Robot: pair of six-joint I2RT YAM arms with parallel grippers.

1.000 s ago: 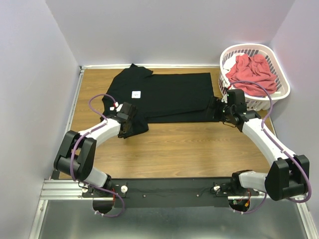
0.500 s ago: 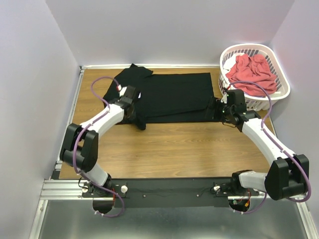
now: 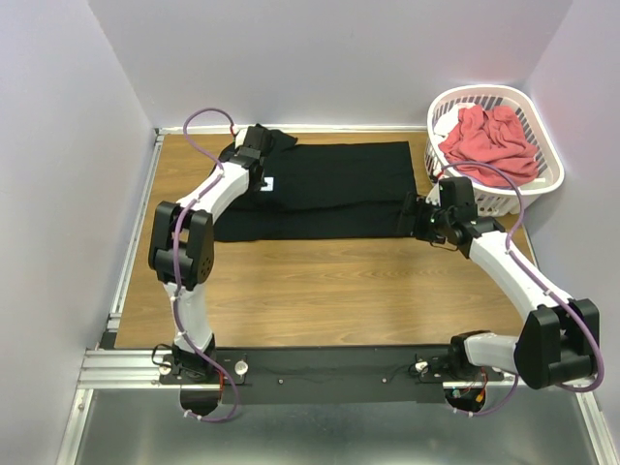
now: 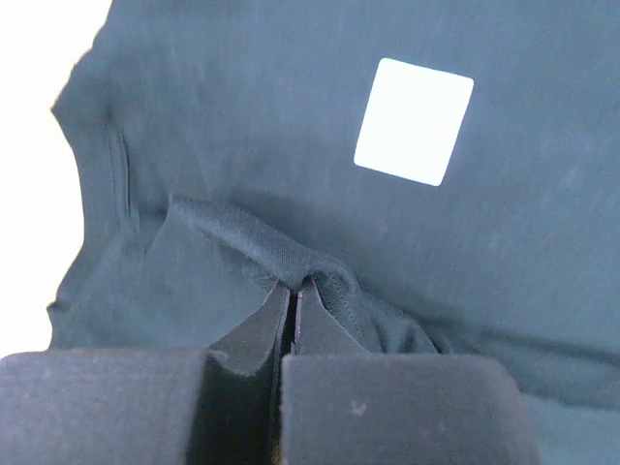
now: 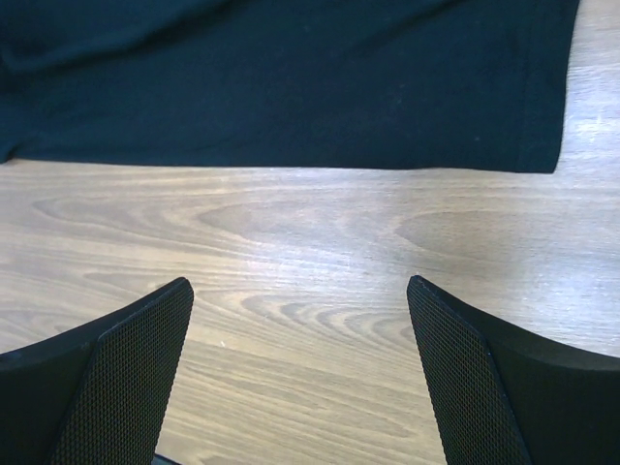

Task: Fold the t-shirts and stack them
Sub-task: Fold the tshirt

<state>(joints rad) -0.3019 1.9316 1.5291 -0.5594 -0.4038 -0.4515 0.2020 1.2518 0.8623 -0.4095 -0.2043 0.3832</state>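
The black t-shirt lies spread on the far half of the wooden table, its white square neck tag showing. My left gripper is over the shirt's far left part, by the tag. In the left wrist view it is shut on a raised fold of the black cloth, with the tag just beyond. My right gripper is open and empty at the shirt's near right corner. In the right wrist view it is over bare wood just short of the shirt's hem. The coral-red t-shirt lies crumpled in the basket.
The white slotted laundry basket stands at the far right corner, right beside my right arm. Pale walls close the table at the left, back and right. Bare wood runs between the shirt and the arm bases.
My left gripper has moved away from me, from the shirt's near left corner to its far left part, carrying black cloth with it. The right gripper has edged slightly left.
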